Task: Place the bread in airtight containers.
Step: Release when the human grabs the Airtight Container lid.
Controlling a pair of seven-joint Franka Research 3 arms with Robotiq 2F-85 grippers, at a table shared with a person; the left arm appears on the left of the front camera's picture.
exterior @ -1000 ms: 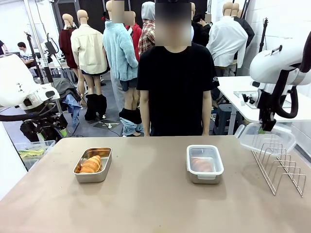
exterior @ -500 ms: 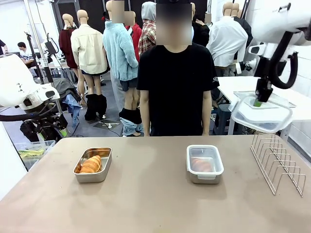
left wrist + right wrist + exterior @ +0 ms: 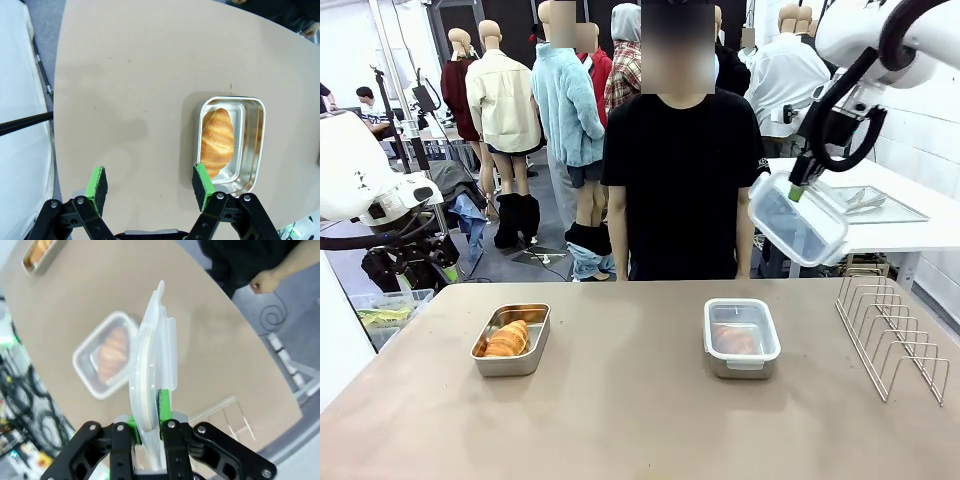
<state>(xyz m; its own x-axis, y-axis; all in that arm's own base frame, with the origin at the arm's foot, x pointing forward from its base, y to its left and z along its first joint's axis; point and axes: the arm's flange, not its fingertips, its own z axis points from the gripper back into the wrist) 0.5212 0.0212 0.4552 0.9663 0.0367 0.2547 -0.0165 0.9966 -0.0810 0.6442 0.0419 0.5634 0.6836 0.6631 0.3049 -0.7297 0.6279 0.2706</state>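
Observation:
An open steel airtight container (image 3: 506, 366) at the table's left holds one golden croissant (image 3: 508, 339). In the left wrist view this container (image 3: 259, 131) and its bread (image 3: 217, 142) lie above and to the right of my open left gripper (image 3: 150, 185), which hovers over bare table. A second container (image 3: 766, 351), at the centre right, carries a clear lid with bread (image 3: 733, 340) showing through it. My right gripper (image 3: 797, 190) is shut on another clear plastic lid (image 3: 799, 222), held tilted high above the table's far right. The wrist view shows that lid (image 3: 149, 371) edge-on above the lidded container (image 3: 88, 368).
A wire rack (image 3: 893, 336) stands at the table's right edge. A person in a black shirt (image 3: 680, 160) stands at the far side, hands down by their sides, one hand (image 3: 261, 282) beyond the table. My left arm (image 3: 360, 185) stays off the table's left.
My right arm has raised the clear lid from just above the wire rack, carried it left, and tilted it. The left arm, both containers and the person have not moved.

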